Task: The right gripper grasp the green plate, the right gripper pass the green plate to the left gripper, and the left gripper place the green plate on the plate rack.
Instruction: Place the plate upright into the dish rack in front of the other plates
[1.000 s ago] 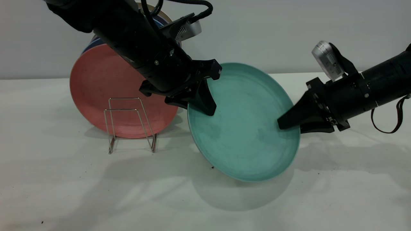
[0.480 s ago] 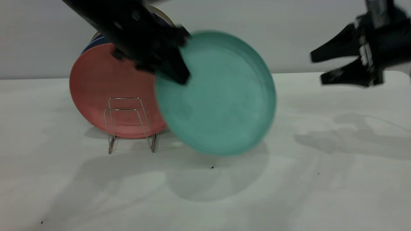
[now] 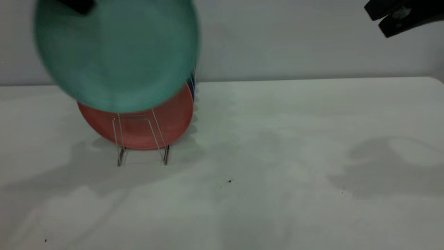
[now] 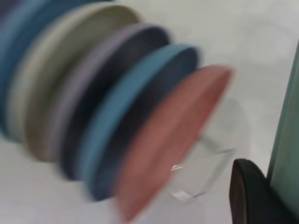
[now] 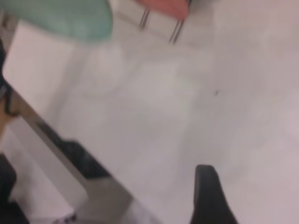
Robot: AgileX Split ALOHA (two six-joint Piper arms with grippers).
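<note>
With handover now complete, the left gripper point(image 3: 78, 5) is carrying the round teal-green plate point(image 3: 116, 53) up above the silver wire plate rack point(image 3: 140, 139) (still unslotted), while the right gripper point(image 3: 376, 17), fingers parted and empty, is withdrawing.

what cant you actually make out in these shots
- Left tool: exterior view, cut off by the top edge; its grip on the green plate is unseen.
- Right tool: cut off at the top right corner.
- Plate rack: the plates hide its rear loops.
- Left wrist view: plate edges are blurred.
</note>
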